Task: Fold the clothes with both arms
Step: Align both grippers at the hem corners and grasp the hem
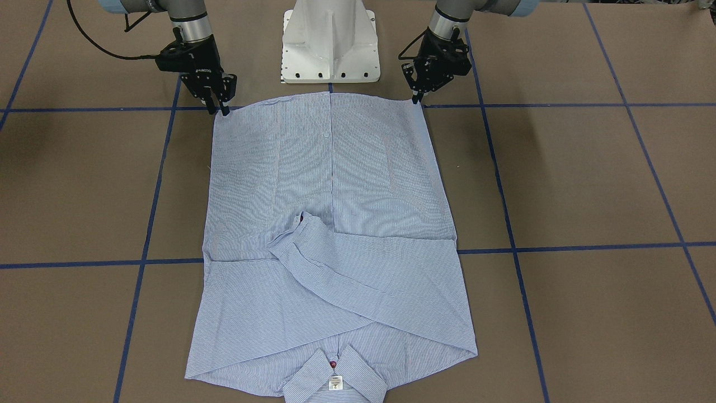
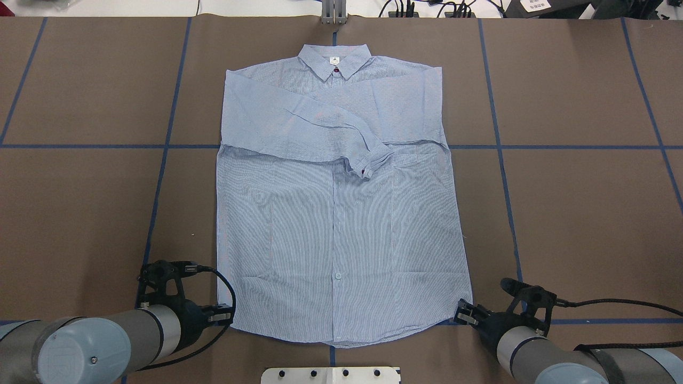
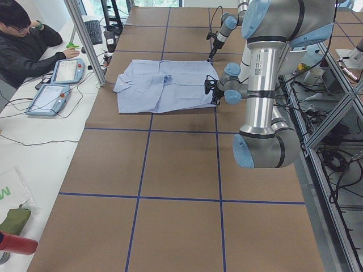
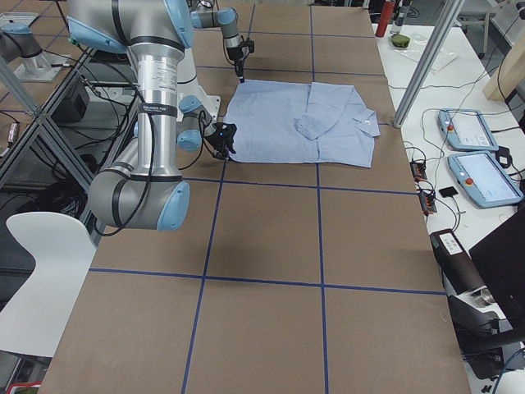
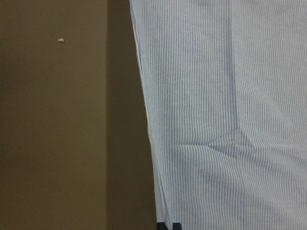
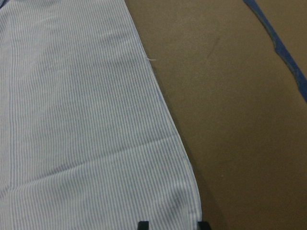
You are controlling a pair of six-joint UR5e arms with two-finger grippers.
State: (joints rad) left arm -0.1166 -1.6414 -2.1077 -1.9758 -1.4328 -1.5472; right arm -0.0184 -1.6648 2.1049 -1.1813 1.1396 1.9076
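The light blue striped shirt (image 1: pixel 335 224) lies flat, front up, on the brown table. Both sleeves are folded across its chest, and its collar (image 2: pixel 334 61) points away from the robot. My left gripper (image 1: pixel 417 102) is at the hem corner nearest the base. In the left wrist view its fingertips (image 5: pixel 163 225) stand close together on the shirt's edge (image 5: pixel 230 120). My right gripper (image 1: pixel 219 110) is at the other hem corner. In the right wrist view its fingertips (image 6: pixel 143 224) stand apart, with the corner cloth (image 6: pixel 72 120) between them.
The white pedestal base (image 1: pixel 330 45) stands just behind the hem, between the two arms. Blue tape lines (image 2: pixel 160 176) cross the table. In the left exterior view an operator (image 3: pixel 22 45) sits at a side bench with pendant tablets (image 3: pixel 68 71).
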